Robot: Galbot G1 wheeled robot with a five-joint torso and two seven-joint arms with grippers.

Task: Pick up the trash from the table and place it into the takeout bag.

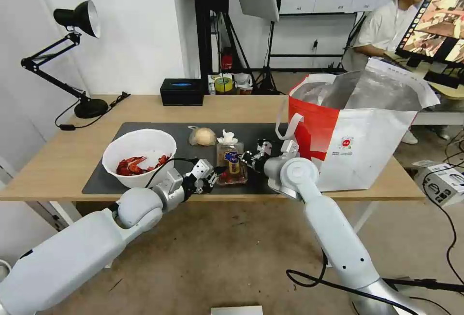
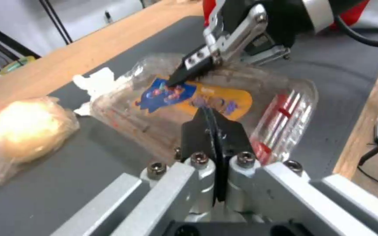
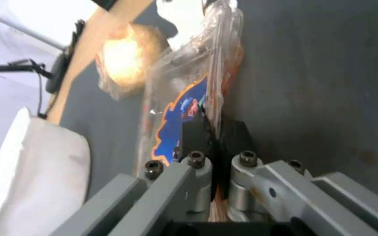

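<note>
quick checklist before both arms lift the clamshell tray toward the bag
1. Left tool shut on the clamshell tray: no, it is shut but empty.
2. Right tool pinching the tray's opposite edge: ok.
3. Tray lid sealed so the fruit stays in: cannot tell.
4. Takeout bag upright with mouth open: ok.
5. Tissue free of the tray: cannot tell, it sits right against it.
6. Bun and bowl apart from the tray: ok.
</note>
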